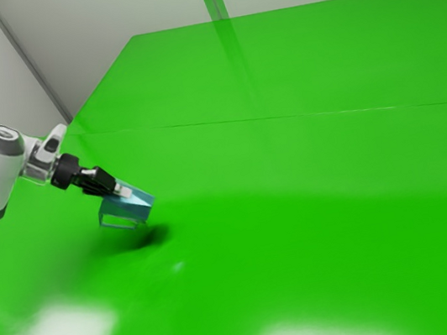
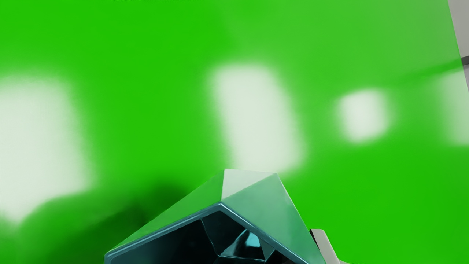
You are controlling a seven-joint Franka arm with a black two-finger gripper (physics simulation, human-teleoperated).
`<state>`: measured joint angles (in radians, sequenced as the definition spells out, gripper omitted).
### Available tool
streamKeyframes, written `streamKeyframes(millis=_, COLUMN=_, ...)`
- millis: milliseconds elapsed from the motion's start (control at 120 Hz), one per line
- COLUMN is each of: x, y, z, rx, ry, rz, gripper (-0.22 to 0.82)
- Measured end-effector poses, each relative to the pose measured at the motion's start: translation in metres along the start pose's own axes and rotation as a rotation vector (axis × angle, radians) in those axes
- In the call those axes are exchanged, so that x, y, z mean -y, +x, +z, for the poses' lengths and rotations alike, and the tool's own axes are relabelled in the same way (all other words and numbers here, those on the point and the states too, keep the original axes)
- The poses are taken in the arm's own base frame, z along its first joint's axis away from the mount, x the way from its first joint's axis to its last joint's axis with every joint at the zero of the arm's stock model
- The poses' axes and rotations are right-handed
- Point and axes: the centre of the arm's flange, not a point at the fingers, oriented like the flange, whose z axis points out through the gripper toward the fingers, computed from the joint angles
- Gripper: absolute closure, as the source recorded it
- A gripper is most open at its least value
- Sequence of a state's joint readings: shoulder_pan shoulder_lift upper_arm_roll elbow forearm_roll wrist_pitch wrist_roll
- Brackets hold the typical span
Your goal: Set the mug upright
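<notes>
1. The mug (image 1: 136,208), blue-green with flat, angular faces, is tilted, not upright. Its long axis runs roughly the way the fingers (image 1: 124,192) reach, sloping downward and toward the exterior view's right.
2. Its mouth (image 2: 165,244) faces back toward the hand, and its narrower base end points away from the fingers. The handle (image 1: 121,226) is on the underside, below the fingers and turned to the counter (image 1: 308,273).
3. The fingers are gripping the mug near their tips. In the wrist view one pad (image 2: 324,244) lies along the outside of a wall, close to the rim (image 2: 165,227); the other is hidden, so how wide they stand apart I cannot tell.
4. The mug is at the fingertips, raised over the counter, with a dark shadow (image 1: 143,236) beneath it and beneath the fingers. How high it is I cannot tell.
5. The mug is the one container. Its inside looks dark and faceted, with a pale blue gleam; whether it holds anything I cannot tell.
</notes>
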<state>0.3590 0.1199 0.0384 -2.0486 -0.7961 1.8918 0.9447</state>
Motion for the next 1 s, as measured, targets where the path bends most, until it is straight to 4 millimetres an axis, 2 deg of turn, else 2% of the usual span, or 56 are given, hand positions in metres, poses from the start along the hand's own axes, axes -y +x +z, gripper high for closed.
streamKeyframes(millis=250, x=-0.054, y=0.014, z=0.002, rx=0.138, ry=0.129, rz=0.115, gripper=0.79)
streamKeyframes(millis=567, x=-0.085, y=0.017, z=0.003, rx=0.280, ry=0.355, rz=0.160, gripper=0.79)
streamKeyframes(millis=725, x=-0.100, y=0.014, z=0.018, rx=0.313, ry=0.435, rz=0.157, gripper=0.79)
streamKeyframes(millis=892, x=-0.123, y=0.009, z=0.046, rx=0.339, ry=0.497, rz=0.166, gripper=0.79)
streamKeyframes(millis=1000, x=-0.128, y=0.004, z=0.059, rx=0.334, ry=0.530, rz=0.151, gripper=0.79)
